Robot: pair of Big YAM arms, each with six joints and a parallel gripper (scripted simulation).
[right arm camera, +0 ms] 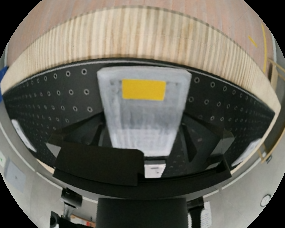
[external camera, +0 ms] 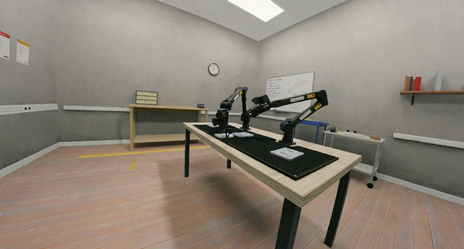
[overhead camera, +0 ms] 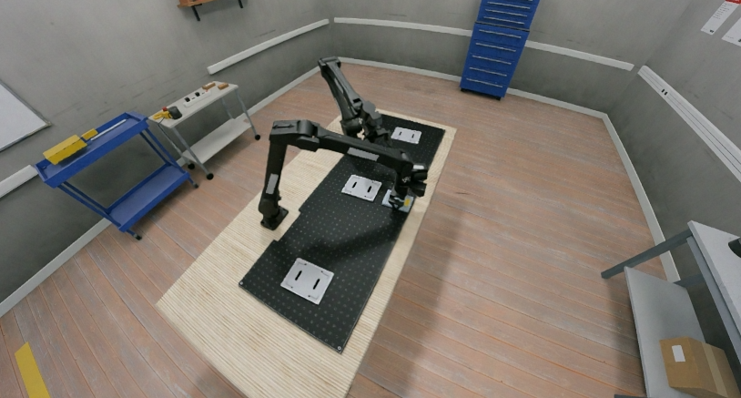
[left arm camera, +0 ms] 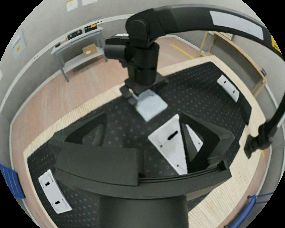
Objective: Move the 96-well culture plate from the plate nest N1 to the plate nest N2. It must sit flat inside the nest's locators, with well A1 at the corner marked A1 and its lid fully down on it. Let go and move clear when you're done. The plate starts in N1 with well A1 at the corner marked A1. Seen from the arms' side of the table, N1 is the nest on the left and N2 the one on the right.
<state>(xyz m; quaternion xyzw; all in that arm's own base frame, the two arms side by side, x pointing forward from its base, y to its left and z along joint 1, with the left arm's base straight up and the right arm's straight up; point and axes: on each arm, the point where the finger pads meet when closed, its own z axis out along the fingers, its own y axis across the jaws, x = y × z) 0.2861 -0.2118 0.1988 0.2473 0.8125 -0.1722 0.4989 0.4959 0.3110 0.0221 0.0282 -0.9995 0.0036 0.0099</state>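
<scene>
The culture plate (overhead camera: 387,201) (external camera: 220,135) (left arm camera: 151,106) (right arm camera: 145,111) has a pale lid on it with a yellow label, and lies on the black board on the side of the middle nest away from the arm bases. My right gripper (overhead camera: 398,199) (right arm camera: 142,115) is open above it, one finger beside each long side, not gripping. My left gripper (left arm camera: 142,115) is open and empty, raised high above the board. Nest N1 (overhead camera: 407,135) (external camera: 292,155) (left arm camera: 52,192) and nest N2 (overhead camera: 307,279) (left arm camera: 228,88) hold nothing. I cannot make out well A1 or the corner marks.
A third, empty nest (overhead camera: 361,187) (left arm camera: 162,137) (right arm camera: 154,171) sits between N1 and N2. The black board (overhead camera: 331,235) carries all three nests. The wooden table edge (right arm camera: 145,32) runs just beyond the plate. The two arms stand side by side, the left one toward N1.
</scene>
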